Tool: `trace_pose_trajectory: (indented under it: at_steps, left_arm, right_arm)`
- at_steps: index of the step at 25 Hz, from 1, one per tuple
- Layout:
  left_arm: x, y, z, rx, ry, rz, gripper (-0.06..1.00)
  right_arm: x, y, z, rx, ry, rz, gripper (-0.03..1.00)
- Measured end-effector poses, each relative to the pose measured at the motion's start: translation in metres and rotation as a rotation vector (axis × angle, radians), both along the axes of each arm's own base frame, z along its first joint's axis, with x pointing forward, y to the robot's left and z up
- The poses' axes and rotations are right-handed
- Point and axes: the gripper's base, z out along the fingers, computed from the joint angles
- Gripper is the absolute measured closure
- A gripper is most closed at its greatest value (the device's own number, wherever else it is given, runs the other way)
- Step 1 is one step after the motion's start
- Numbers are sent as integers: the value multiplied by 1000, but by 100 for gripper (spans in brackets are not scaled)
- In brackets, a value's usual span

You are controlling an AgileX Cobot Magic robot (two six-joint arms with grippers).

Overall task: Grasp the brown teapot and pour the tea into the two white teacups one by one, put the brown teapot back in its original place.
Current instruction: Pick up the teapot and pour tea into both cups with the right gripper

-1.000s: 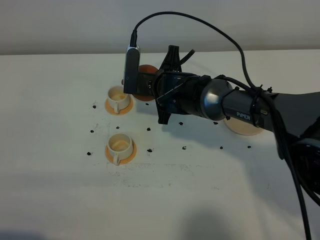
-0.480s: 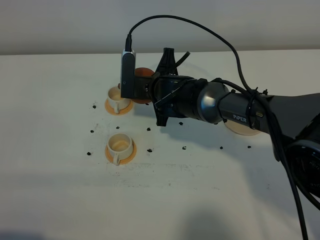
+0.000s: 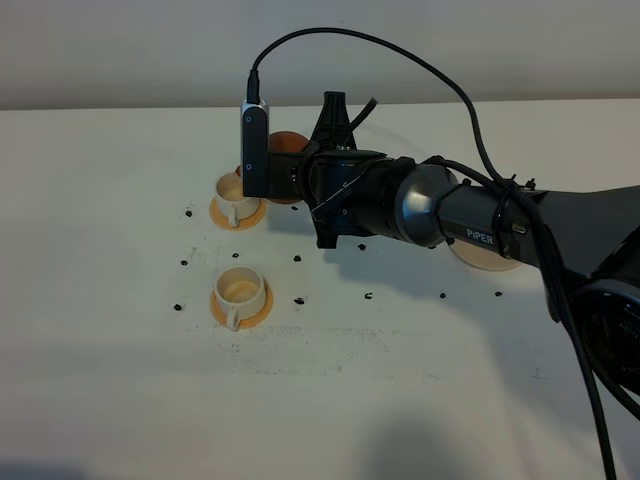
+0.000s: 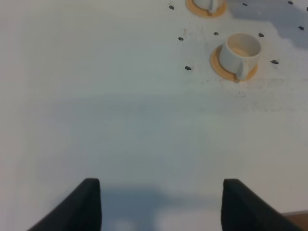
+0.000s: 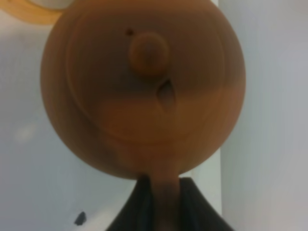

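Gripping the brown teapot (image 5: 144, 96) by its handle, R end effector (image 5: 161, 199) holds it just beside far teacup (image 3: 233, 190), nr counter (image 3: 100, 380) far edge; L end effector (image 4: 161, 204) jaws apart.

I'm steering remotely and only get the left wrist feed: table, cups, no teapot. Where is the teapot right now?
Observer: The brown teapot is off the table, clamped by its stubby handle in the right end effector; the right wrist view shows the lid on.
Operator: Is it near either cup?
Observer: Yes. In the high view it hangs just right of the far white teacup. Whether tea is flowing cannot be told.
Operator: And the spot it goes back to?
Observer: The coaster lies further right in the high view, partly hidden behind the right arm, with nothing on the part that shows.
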Motion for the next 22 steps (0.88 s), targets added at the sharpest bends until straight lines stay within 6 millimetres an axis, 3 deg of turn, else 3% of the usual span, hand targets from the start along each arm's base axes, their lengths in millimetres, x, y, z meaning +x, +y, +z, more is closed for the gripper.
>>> trace_pose_trajectory:
  at_steps: [22]
  left_arm:
    - [0, 0, 0, 0, 0, 0, 43]
  right_arm:
    - [3, -1, 4, -77, -73, 46, 88]
